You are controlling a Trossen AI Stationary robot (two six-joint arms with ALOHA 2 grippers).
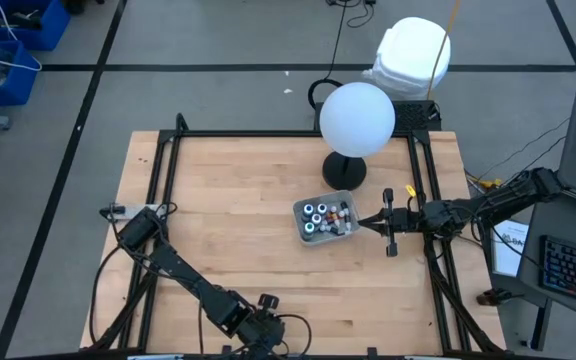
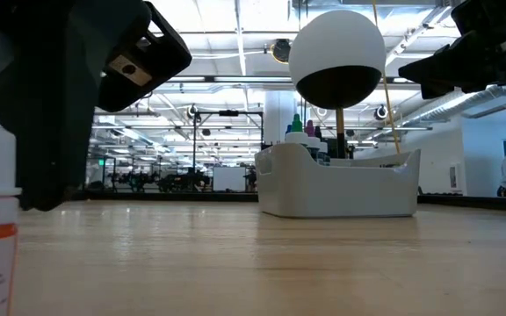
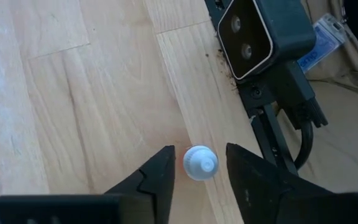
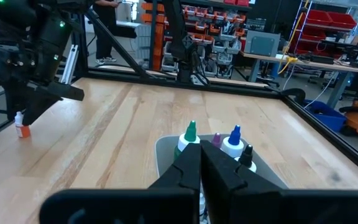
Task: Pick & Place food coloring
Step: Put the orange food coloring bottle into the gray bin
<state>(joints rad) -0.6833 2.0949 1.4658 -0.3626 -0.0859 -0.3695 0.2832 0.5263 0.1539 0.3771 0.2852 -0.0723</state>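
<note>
Wood table (image 1: 228,240): lone food coloring bottle (image 3: 200,163) stands between spread left gripper (image 3: 201,168) fingers, ungrasped; right gripper (image 4: 201,163) pinched closed, empty, just beside tray (image 1: 302,222).

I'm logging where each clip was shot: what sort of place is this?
Probably an industrial robotics lab: red parts bins on shelving, cluttered workbenches, and a long open hall with ceiling strip lights beyond the pale wooden table.

my two arms are dark, jointed, with black cables along them; the left gripper (image 3: 201,180) has matte black wedge-shaped fingers (image 3: 157,180) with stepped inner edges.
</note>
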